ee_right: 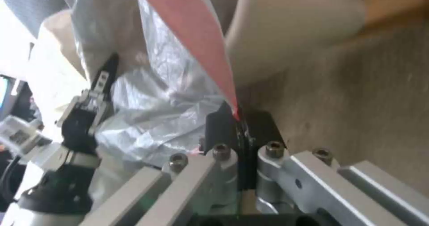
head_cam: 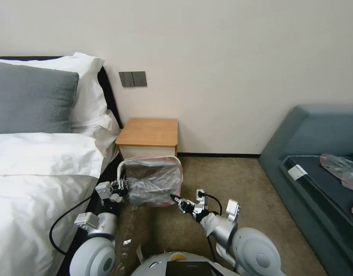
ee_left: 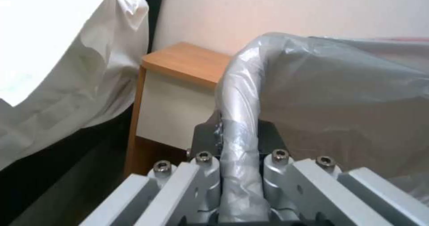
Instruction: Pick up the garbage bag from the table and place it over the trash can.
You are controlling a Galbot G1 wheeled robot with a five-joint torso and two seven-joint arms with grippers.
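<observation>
Two tools stretch the bag over the bin

The right tool [head_cam: 175,198] pinches the pink rim of the garbage bag [head_cam: 153,180]. The left tool [head_cam: 121,186] is clenched on a bunched grey edge of it. The bag drapes over the trash can [ee_right: 290,28] held above the floor, in front of the surface [head_cam: 149,132]. I think both sides should pull down evenly, so the rim does not slip off.

A white-linened bed [head_cam: 38,168] with a grey pillow [head_cam: 30,97] faces a teal sofa [head_cam: 318,153] across beige carpet [head_cam: 238,184], beneath a cream wall [head_cam: 222,57].
</observation>
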